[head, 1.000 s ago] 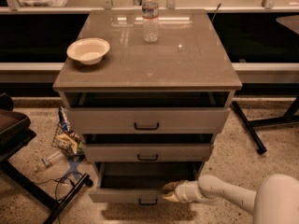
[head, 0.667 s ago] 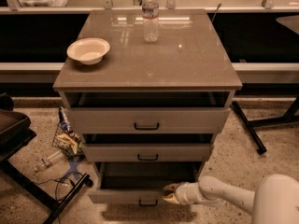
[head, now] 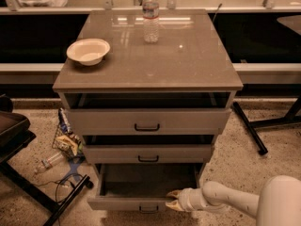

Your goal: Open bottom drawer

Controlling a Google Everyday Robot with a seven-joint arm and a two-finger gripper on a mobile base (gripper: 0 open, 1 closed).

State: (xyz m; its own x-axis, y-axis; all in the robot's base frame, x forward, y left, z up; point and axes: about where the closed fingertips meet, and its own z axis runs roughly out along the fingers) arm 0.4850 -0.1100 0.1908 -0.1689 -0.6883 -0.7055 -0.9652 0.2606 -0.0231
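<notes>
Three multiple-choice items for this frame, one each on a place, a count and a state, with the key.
1. Where is the claw?
A) above the cabinet top
B) at the middle drawer
C) at the front edge of the bottom drawer, right of centre

2. How many black drawer handles show?
A) two
B) three
C) four

3. The bottom drawer is:
A) pulled out, its inside showing
B) shut flush with the cabinet
C) taken out and lying on the floor

Key:
1 C, since the claw sits low against that drawer's front rim.
2 B, as each of the three fronts carries one handle.
3 A, because the dark inside of the drawer shows behind its front panel.
</notes>
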